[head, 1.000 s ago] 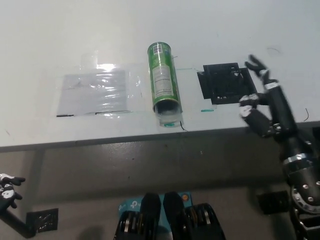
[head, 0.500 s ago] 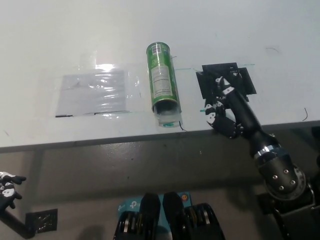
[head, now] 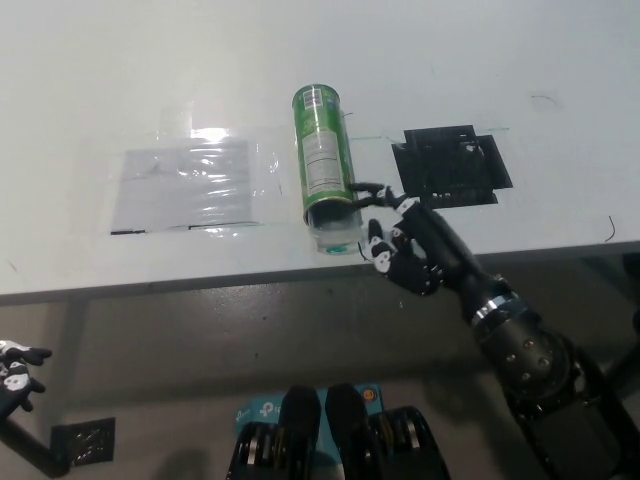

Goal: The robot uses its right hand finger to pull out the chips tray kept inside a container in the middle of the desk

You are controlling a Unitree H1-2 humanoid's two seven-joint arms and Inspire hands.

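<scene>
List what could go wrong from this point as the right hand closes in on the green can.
1. The green can lies on its side, so a sideways nudge from the right hand may roll it instead of freeing the tray.
2. The can's open end, where the clear tray shows, sits close to the desk edge; a hard pull could drag it off.
3. The left hand rests low at the lower left and cannot brace the can.
</scene>
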